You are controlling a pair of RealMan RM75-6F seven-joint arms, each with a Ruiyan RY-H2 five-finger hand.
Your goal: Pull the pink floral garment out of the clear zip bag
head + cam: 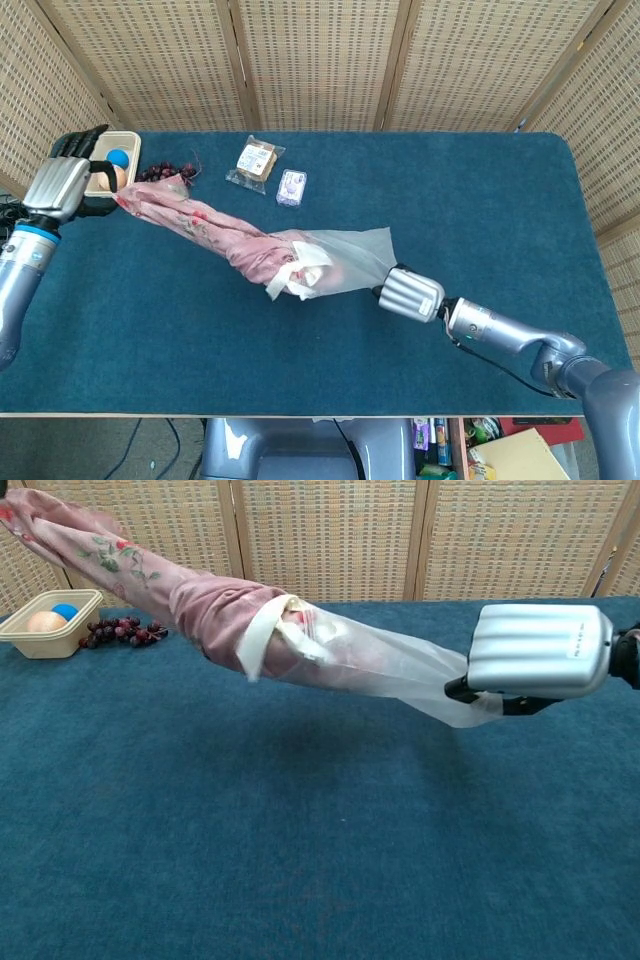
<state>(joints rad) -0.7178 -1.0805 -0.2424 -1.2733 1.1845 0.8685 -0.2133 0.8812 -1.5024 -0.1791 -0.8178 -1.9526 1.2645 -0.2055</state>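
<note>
The pink floral garment (215,232) is strung out as a long rope above the blue surface (480,200), its long axis running in the head view from about 10 o'clock down to 4 o'clock. Most of it is already clear of the clear zip bag (345,262); only the bunched lower end sits inside the bag's mouth, where a white fold hangs out. In the chest view both garment and bag hang in the air, sagging in the middle.

The left robot hand (62,185) grasps the garment's upper end at the far left edge of the surface, next to the tray (100,150) and the dark grapes (160,173). The right robot hand (408,294) is clenched on the bag's closed tail, at 4 o'clock from the garment. So the garment lies at 10 o'clock from the right robot hand and at 4 o'clock from the left one.

The last stretch will likely come free only if the two pull further apart along that same line, and the left robot hand is the nearer one to do it.
</note>
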